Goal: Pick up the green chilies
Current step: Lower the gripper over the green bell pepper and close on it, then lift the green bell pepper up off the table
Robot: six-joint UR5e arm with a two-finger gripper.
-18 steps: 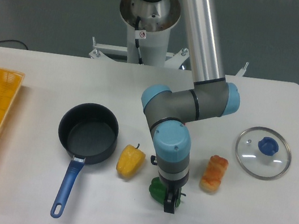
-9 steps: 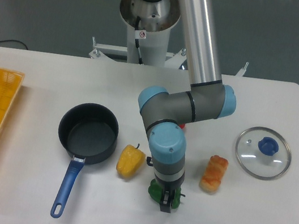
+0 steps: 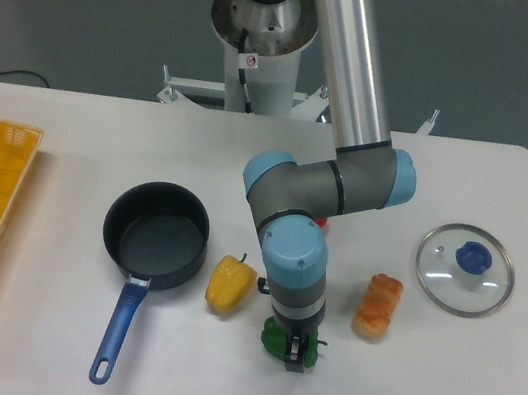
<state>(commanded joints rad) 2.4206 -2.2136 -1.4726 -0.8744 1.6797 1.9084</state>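
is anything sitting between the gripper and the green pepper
Nothing visible does. The gripper is right down over the green pepper, whose green shows on both sides of it. The yellow pepper and the orange food piece lie off to either side.

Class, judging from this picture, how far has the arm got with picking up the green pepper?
Done: the end effector is down at the green pepper, beside the yellow pepper. In hand: the grasp; the wrist hides whether it has closed. Left: lifting; the pepper looks still on the table.

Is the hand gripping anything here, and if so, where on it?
Cannot tell: the hand sits down over the glossy dark-green bell pepper, but the wrist hides any contact.
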